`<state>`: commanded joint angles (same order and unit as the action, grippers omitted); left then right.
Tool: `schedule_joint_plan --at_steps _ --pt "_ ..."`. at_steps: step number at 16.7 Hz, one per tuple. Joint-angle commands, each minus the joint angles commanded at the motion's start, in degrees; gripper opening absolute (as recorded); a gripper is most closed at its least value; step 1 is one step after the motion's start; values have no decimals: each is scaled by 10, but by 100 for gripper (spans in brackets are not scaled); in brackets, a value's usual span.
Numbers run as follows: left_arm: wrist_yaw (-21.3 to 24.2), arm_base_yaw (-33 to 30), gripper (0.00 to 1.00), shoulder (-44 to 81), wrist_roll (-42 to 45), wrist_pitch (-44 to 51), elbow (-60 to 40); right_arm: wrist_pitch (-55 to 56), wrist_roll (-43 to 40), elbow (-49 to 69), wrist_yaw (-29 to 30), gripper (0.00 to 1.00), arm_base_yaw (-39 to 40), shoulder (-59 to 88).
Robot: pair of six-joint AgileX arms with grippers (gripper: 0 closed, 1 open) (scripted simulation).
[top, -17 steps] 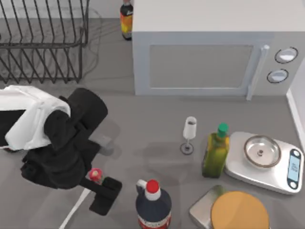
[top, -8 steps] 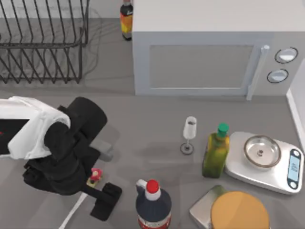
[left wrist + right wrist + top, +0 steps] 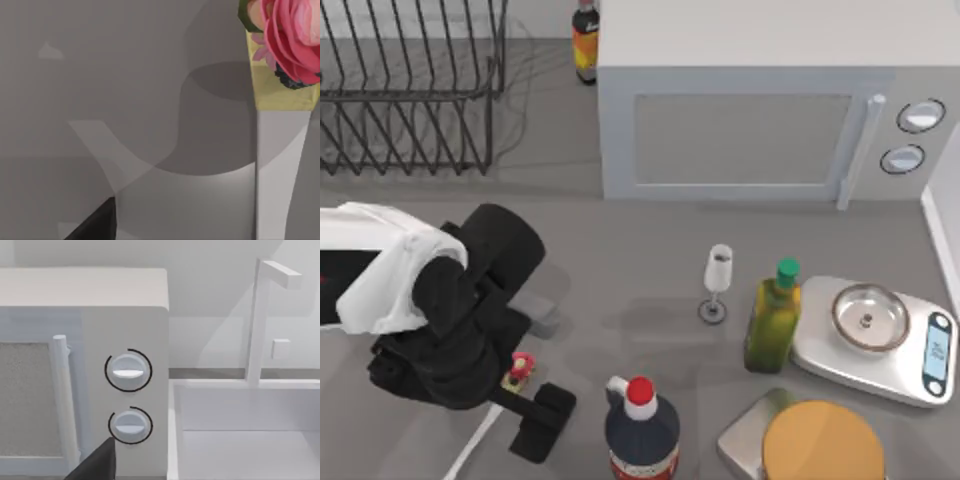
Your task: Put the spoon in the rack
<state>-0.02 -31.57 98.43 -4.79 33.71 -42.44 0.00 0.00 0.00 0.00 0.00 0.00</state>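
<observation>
Left end effector (image 3: 525, 385) is seen low over the bench (image 3: 620, 270) at front-left, fingers not yet closed on the spoon (image 3: 490, 415), near its pink-red and yellow end. White handle is angled down-left toward the bench's front edge. In the left wrist view the spoon (image 3: 280, 165) is shown close up: flower-like pink tip, yellow band, white handle below. Rack (image 3: 410, 100) is sat at back-left, well apart from the spoon, w/ upright wire prongs. Right end effector isn't caught from the top; fingers can't be told. In the right wrist view the microwave (image 3: 85, 370) w/ two dials is faced. Also on the bench: microwave (image 3: 760, 120) at back centre, dark bottle w/ red cap (image 3: 640, 425) just right of the left end effector, wine glass (image 3: 717, 283), green-capped bottle (image 3: 772, 318), scale (image 3: 880, 340) at right.
</observation>
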Motion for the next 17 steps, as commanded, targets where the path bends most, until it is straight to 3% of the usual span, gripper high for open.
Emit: schedule_joint_plan --at_steps 5,13,17 --pt "0 0 2 0 0 0 0 0 0 0 0 100 0 0" --pt "0 0 0 0 0 0 0 0 0 0 0 100 0 0" --pt "-3 1 0 -42 -1 57 -38 0 0 0 0 100 0 0"
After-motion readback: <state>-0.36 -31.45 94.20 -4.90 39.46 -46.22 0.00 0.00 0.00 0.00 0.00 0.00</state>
